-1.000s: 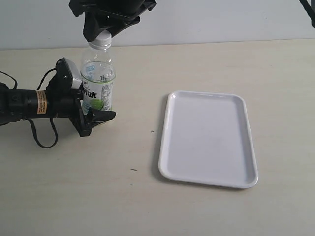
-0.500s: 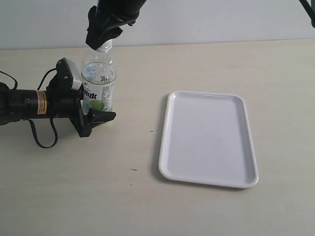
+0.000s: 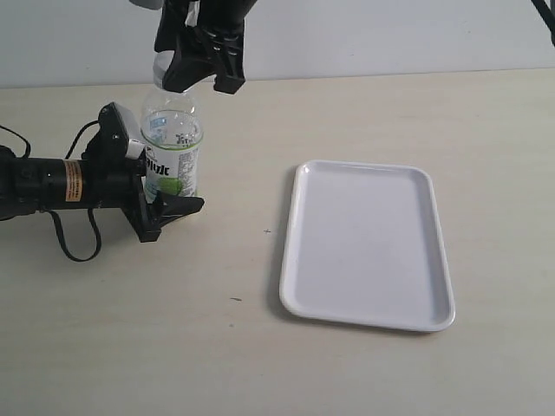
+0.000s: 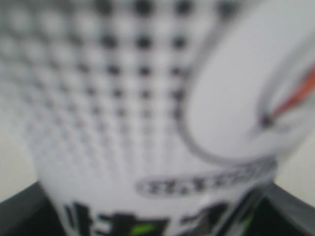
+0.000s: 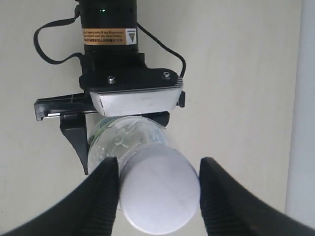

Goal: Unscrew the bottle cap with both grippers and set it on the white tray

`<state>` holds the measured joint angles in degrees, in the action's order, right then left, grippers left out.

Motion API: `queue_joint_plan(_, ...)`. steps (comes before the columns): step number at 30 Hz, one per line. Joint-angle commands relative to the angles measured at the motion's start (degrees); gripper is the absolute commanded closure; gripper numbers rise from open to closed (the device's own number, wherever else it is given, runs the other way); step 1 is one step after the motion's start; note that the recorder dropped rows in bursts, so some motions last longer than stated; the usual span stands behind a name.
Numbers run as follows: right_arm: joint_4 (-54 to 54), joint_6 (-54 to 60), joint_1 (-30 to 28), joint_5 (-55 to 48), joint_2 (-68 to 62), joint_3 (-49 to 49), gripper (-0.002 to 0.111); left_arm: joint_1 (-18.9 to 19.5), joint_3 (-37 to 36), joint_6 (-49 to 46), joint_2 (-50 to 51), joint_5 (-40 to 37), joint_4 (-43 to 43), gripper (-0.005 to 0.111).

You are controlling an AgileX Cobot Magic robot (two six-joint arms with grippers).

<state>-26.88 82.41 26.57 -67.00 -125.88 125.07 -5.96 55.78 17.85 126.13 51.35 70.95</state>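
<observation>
Exterior view: the bottle (image 3: 172,147) stands upright on the desk (image 3: 130,347), toward its left side. The left pincer (image 3: 166,178) comes in from the side, level with the desk, and is clamped around the bottle's labelled lower body, one finger in front and the other behind. An orange label band (image 3: 74,180) circles that arm, and a black cable (image 3: 74,247) loops beneath it.

Left wrist view: a blurred label fills the frame, with dark finger edges at both lower corners.

The right pincer (image 3: 199,80) reaches down from above onto the bottle's top. In the right wrist view its two fingers (image 5: 106,196) press against opposite sides of the bottle cap (image 5: 158,189), so it is clenched on the cap. The cap sits on the bottle's neck; I cannot tell how far it is unscrewed.

The white tray (image 3: 364,243) lies flat on the desk to the right, well apart from the bottle and both pincers.
</observation>
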Motion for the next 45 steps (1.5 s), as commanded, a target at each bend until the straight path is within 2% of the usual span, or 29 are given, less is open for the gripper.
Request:
queue_joint_plan(1, 1.9, 3.5, 0.1, 0.3, 0.0, -0.1, 0.108, -0.3, -0.4, 0.3, -0.1, 1.3, 0.4, 0.107)
queue_joint_plan(7, 2.0, 3.2, 0.1, 0.3, 0.0, -0.1, 0.108, -0.3, -0.4, 0.3, -0.1, 1.3, 0.4, 0.107)
queue_joint_plan(23, 3.6, -10.7, 0.1, 2.5, 3.8, -0.1, 0.108, -0.3, -0.4, 0.3, -0.1, 1.5, 0.4, 0.107)
queue_joint_plan(31, 3.4, -12.8, 0.1, 2.4, 3.8, -0.1, 0.108, -0.3, -0.4, 0.3, -0.1, 1.5, 0.4, 0.107)
queue_joint_plan(35, 7.0, -20.4, 0.1, 2.3, 4.9, -0.1, 0.108, -0.3, -0.4, 0.3, -0.1, 1.7, 0.3, 0.107)
queue_joint_plan(39, 15.4, -34.3, -0.6, 1.7, 6.8, -0.1, 0.108, -0.3, -0.4, 0.3, -0.1, 2.4, 0.1, 0.107)
queue_joint_plan(45, 20.1, -48.7, -5.8, -3.0, 8.4, -0.1, 0.108, -0.3, -0.4, 0.9, -0.1, 4.2, 0.0, 0.107)
